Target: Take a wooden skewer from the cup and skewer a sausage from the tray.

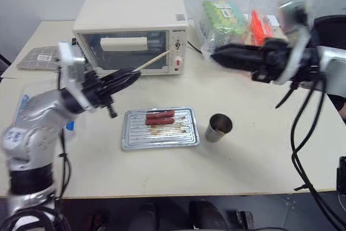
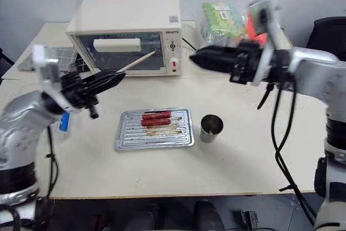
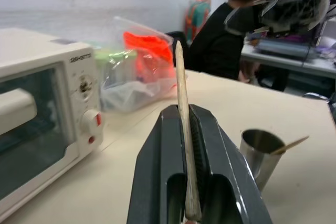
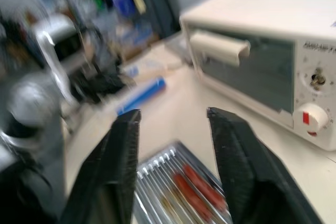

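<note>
Metal cup [image 1: 218, 127]: nearest me, standing upright just beside the tray's right end; I see another stick's tip poking over its rim in the left wrist view.
Tray [image 1: 131, 139]: my landmark, flat on the table with two sausages side by side toward its far edge.
Sausage [image 1: 160, 114]: lies lengthwise along the tray, not yet pierced, open from above, so I judge it easy to reach.
Left gripper [image 1: 128, 74]: up and to the left of the tray, fingers clenched on the wooden skewer.
Wooden skewer [image 1: 154, 60]: held by its lower end so most of its length juts free for stabbing; long axis runs along the fingers, tip aimed up and away toward the oven beyond the tray.
Right gripper [image 1: 215, 55]: above and beyond the tray's right end, fingers parted and holding nothing, pointing left.
Oven [image 1: 132, 28]: behind the tray, door shut.
</note>
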Controlling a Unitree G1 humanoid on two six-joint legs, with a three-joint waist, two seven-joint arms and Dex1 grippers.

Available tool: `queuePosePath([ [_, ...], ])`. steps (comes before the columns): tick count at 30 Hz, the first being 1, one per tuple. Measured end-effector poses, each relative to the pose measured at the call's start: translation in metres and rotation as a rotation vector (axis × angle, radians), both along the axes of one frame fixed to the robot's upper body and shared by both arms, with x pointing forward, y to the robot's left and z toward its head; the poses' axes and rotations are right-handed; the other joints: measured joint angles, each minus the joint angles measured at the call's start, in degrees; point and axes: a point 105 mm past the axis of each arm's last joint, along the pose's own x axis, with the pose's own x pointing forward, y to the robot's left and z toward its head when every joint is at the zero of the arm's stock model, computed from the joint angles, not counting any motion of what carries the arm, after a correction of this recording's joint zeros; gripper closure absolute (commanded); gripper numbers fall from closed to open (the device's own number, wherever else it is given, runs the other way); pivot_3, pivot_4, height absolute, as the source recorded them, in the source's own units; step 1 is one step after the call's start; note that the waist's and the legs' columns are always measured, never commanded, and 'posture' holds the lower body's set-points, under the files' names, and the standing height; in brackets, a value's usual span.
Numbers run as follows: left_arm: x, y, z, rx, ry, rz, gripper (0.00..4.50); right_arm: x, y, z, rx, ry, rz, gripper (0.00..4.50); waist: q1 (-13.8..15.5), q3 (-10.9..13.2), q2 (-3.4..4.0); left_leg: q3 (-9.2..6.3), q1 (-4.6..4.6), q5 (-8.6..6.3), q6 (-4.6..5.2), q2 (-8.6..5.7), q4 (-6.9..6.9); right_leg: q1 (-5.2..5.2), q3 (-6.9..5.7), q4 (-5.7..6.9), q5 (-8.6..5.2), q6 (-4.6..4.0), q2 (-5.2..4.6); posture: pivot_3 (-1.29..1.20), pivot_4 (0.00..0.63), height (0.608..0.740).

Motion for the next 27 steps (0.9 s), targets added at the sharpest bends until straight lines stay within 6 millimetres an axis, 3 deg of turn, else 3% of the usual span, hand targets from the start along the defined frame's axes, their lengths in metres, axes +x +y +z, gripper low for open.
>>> queuePosePath([
  [5, -0.031, 0.044, -0.009, 0.142, 0.102, 0.108, 4.50, 0.015, 0.036, -0.029, -0.277, -0.161, 0.150, 1.93, -0.5, 0.1, -0.05, 0.07, -0.29, 0.06, -0.11, -0.05, -0.05, -0.53, 0.08, 0.19, -0.01, -0.02, -0.04, 0.00, 0.150, 0.740],
  [10, -0.053, 0.071, -0.005, 0.188, 0.131, 0.173, 4.50, 0.019, 0.057, -0.054, -0.437, -0.242, 0.282, 1.93, -0.3, 0.1, -0.04, 0.02, -0.34, 0.07, -0.11, -0.11, -0.04, -0.55, 0.04, 0.19, -0.01, -0.03, -0.11, 0.00, 0.150, 0.740],
  [15, -0.063, 0.072, -0.013, 0.211, 0.152, 0.190, 4.50, 0.031, 0.080, -0.076, -0.591, -0.322, 0.343, 1.93, -0.6, 0.1, -0.05, 0.06, -0.31, 0.07, -0.12, -0.12, -0.04, -0.58, 0.06, 0.29, -0.02, -0.05, -0.10, 0.00, 0.150, 0.740],
  [21, -0.065, 0.072, -0.019, 0.187, 0.158, 0.220, 4.50, 0.043, 0.108, -0.098, -0.612, -0.301, 0.366, 3.21, -1.0, 0.1, -0.04, 0.07, -0.28, 0.09, -0.16, -0.11, -0.06, -0.70, -0.03, 0.74, -0.02, -0.07, -0.10, 0.00, 0.150, 0.740],
  [27, -0.067, 0.070, -0.024, 0.198, 0.177, 0.222, 4.50, 0.046, 0.126, -0.114, -0.642, -0.295, 0.384, 3.21, -1.8, 0.1, -0.04, 0.06, -0.25, 0.10, -0.19, -0.11, -0.05, -0.69, -0.06, 0.84, -0.03, -0.08, -0.10, 0.00, 0.150, 0.740],
])
